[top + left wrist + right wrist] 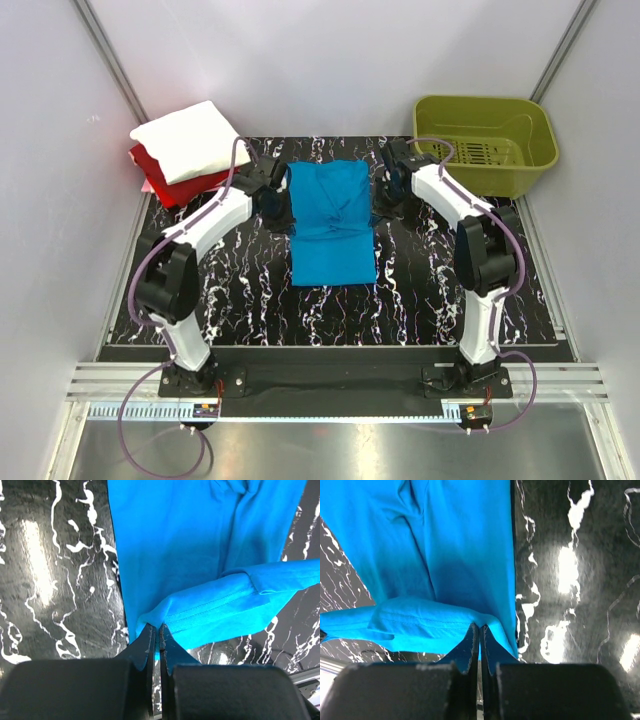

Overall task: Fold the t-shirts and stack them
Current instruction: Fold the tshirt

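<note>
You have the blue t-shirt lying in the middle of the black marbled table, between your two arms. It is bright turquoise, folded into a rectangle with the sleeves tucked in. Soft creases cross its far half, while the near half lies flat and smooth.

Your left gripper has its jaws pinched together on the shirt's left edge. A corner of double-stitched hem is caught between the tips, and a flap of cloth rises off the layer below. Your right gripper is closed the same way on the right edge, holding a similar flap.

At the far left corner the white t-shirt sits folded on top of the red t-shirt, well apart from the blue one. A green basket stands at the far right.
</note>
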Robot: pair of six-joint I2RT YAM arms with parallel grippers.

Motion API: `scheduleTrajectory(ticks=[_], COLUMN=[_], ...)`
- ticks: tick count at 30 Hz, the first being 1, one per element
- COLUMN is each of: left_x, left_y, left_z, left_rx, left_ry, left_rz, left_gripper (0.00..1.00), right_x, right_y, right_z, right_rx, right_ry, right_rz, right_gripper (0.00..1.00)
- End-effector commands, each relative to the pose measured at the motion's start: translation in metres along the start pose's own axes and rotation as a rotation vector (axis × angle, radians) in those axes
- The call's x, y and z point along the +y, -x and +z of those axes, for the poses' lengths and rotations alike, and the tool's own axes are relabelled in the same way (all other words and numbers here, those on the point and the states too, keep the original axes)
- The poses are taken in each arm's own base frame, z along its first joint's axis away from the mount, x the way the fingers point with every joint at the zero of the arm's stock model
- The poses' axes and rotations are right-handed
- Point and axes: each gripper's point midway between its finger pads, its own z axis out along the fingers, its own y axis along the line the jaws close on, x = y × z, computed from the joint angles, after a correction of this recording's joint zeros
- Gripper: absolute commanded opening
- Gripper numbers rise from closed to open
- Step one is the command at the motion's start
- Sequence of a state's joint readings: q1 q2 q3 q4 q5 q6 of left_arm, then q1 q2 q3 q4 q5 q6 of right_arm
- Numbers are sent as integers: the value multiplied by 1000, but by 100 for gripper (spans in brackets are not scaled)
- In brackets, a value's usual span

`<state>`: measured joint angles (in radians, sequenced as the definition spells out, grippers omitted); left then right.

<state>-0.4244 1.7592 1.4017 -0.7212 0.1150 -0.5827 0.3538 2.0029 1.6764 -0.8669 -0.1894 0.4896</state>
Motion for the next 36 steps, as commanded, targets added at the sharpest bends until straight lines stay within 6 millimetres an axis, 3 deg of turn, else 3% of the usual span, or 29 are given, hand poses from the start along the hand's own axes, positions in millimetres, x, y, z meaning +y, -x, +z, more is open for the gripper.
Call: scheduleTrajectory(ticks=[1,9,10,11,12,13,14,15,16,17,18,19,20,21,22,23,24,25,26,27,28,29,30,31,32,33,34,35,36], left_x=[-8,7,11,9,14,17,14,14,17,19,4,6,4,-9,-13,-17,-23,-22,-22,-21,-13,-10,-5,-7,8,11,12,22,22], left_y=[18,30,28,35,38,40,59,64,68,79,104,109,116,137,143,146,150,140,137,132,113,105,95,89,61,50,40,17,7], left_z=[3,31,39,39,42,49,45,43,50,49,32,38,29,12,5,-2,-9,-17,-20,-20,-22,-19,-20,-35,-18,-19,-29,-19,-27], left_rx=[-16,22,40,32,39,56,25,36,54,50,11,28,35,-21,-38,-51,-74,-70,-75,-83,-60,-62,-59,-87,-39,-36,-54,-26,-42], left_ry=[-45,-18,-9,-14,-9,-5,-20,-21,-19,-28,-67,-64,-66,-102,-112,-123,-154,-159,-165,-175,-162,-168,-165,-180,-159,-161,-175,-166,-180], left_rz=[25,7,1,0,-13,-23,-24,-34,-46,-51,-44,-48,-50,-33,-23,-13,-2,-3,-7,-4,-14,-14,-17,-10,-29,-34,-38,-47,-46], left_gripper=[3,7,10,11,13,21,23,28,48,58,66,71,75,76,78,80,81,81,82,82,82,81,81,81,81,81,81,81,81], right_x=[3,4,1,1,2,2,1,5,4,16,14,11,21,24,26,23,28,31,14,19,21,4,7,4,-10,-7,-9,-22,-22], right_y=[17,34,32,34,43,45,52,70,74,99,104,108,123,126,128,121,119,121,95,90,86,56,53,39,12,7,-5,-31,-36], right_z=[1,26,36,38,44,45,45,46,44,27,32,22,5,-4,-14,-12,-34,-38,-19,-42,-41,-22,-34,-33,-19,-26,-24,-13,-16], right_rx=[-16,8,32,41,36,46,41,15,22,-43,-39,-36,-86,-101,-117,-98,-127,-155,-82,-118,-129,-53,-85,-57,7,-15,8,62,49], right_ry=[28,33,24,32,34,32,37,56,48,80,72,65,93,99,101,93,112,132,96,123,157,129,159,173,158,190,212,200,215], right_rz=[-17,11,16,17,23,28,37,44,56,53,67,83,85,87,84,90,81,71,90,78,68,81,61,57,56,34,27,27,14], right_gripper=[0,0,0,4,16,24,35,43,45,48,50,53,54,55,56,56,56,56,56,56,57,57,59,61,62,66,68,69,70])
